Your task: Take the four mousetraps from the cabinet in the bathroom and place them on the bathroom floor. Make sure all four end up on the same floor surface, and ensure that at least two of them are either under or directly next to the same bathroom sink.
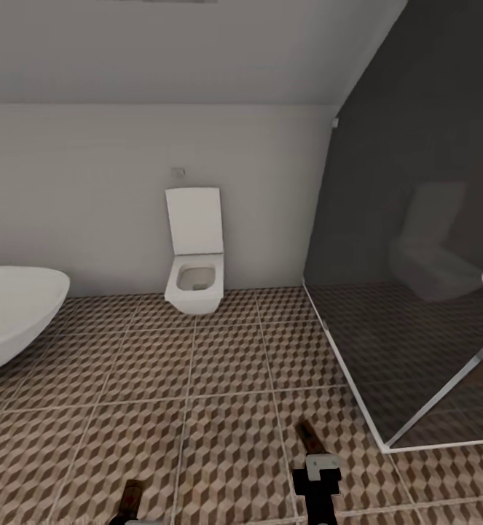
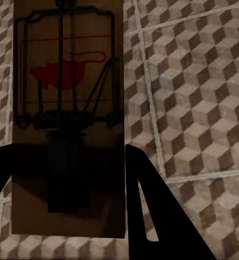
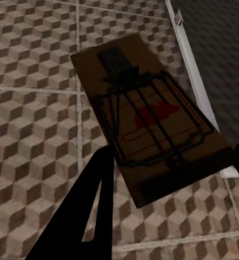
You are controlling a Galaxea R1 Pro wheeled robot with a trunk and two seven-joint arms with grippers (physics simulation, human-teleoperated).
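Mousetraps, two: one (image 2: 68, 116) clamped between the closed fingers of the left end effector (image 2: 71, 200), held above the bathroom floor (image 2: 200, 92); the second (image 3: 152, 135) gripped likewise by the right end effector (image 3: 168, 184), beside the dark glass shower enclosure (image 1: 423, 292); white toilet (image 1: 194, 277) against far wall; bathtub (image 1: 12, 313) at left.

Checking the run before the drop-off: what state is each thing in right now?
Left gripper: shut on a mousetrap, above the bathroom floor.
Right gripper: shut on a second mousetrap.
Toilet: lid up.
Shower door: closed.
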